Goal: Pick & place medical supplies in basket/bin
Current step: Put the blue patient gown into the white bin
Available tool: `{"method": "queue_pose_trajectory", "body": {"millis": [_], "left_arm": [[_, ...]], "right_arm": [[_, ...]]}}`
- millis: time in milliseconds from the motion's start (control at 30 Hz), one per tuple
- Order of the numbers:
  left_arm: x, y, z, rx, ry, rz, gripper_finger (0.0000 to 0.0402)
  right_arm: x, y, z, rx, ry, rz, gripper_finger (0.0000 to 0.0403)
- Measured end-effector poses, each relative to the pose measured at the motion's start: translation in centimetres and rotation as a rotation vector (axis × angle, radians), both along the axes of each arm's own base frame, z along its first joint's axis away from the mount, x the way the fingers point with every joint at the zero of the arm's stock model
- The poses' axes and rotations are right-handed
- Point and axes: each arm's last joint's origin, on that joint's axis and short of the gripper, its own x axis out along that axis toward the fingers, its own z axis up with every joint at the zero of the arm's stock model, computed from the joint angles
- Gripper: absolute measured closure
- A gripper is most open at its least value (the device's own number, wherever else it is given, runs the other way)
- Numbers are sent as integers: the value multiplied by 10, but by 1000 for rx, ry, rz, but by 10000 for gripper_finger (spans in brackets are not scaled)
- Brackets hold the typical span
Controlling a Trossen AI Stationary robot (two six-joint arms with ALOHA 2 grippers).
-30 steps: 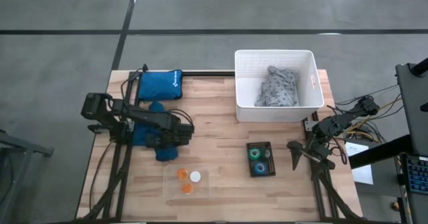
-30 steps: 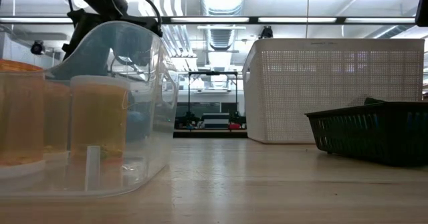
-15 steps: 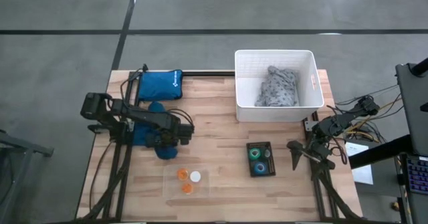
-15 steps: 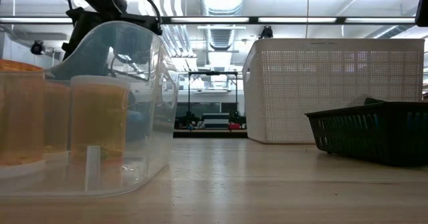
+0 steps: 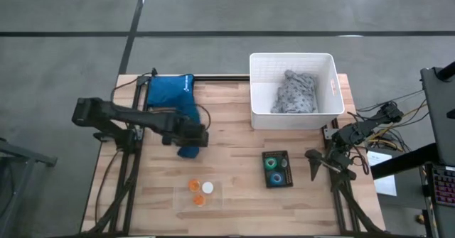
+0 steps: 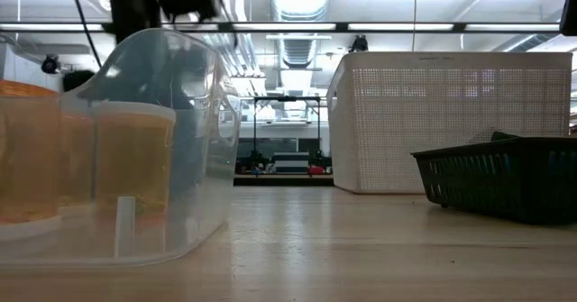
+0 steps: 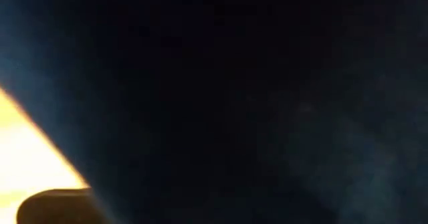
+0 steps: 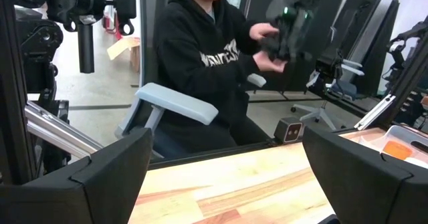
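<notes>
My left gripper (image 5: 190, 133) is above the table's left half, shut on the dark blue cloth (image 5: 188, 151), which hangs bunched beneath it. That cloth fills the left wrist view (image 7: 234, 97). The white tub (image 5: 295, 89) stands at the far right with the pale grey patterned cloth (image 5: 293, 92) lying inside. Green and blue tape rolls (image 5: 276, 168) lie in a small black tray. Orange and white caps (image 5: 198, 190) sit in a clear tray near the front edge. My right gripper (image 5: 313, 168) waits open at the table's right edge. My left gripper comes at the dark blue cloth from above and holds a bunch of it (image 5: 183, 121). The gripper's own body hides the fingers' place on the cloth. The cloth hangs slack below the gripper. Whether its lower end (image 5: 188, 153) touches the table, I cannot tell.
A flat bright blue zip pouch (image 5: 165, 90) lies at the far left, partly under the hanging cloth. In the low view the clear tray (image 6: 135, 158) stands close in front, with the black tray (image 6: 505, 180) at the right. A seated person (image 8: 207, 70) shows beyond the table.
My left gripper has shut on the dark blue cloth, then risen. The cloth, which lay spread on the table under the arm, is now gathered up and hangs below the gripper, nearer the table's middle.
</notes>
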Motion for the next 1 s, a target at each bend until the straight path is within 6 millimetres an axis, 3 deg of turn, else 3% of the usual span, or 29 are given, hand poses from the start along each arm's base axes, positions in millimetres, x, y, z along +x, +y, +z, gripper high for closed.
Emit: {"method": "queue_pose_trajectory", "body": {"millis": [267, 500, 767, 1000], "left_arm": [[6, -13, 63, 343, -316, -244, 323], [15, -29, 93, 627, -527, -552, 320], [26, -32, 112, 833, -649, -713, 320], [33, -34, 116, 919, -761, -760, 320]], "right_arm": [[0, 0, 0, 0, 1, 1, 19], [0, 0, 0, 0, 1, 0, 19], [0, 0, 0, -1, 1, 0, 19], [0, 0, 0, -1, 1, 1, 19]]}}
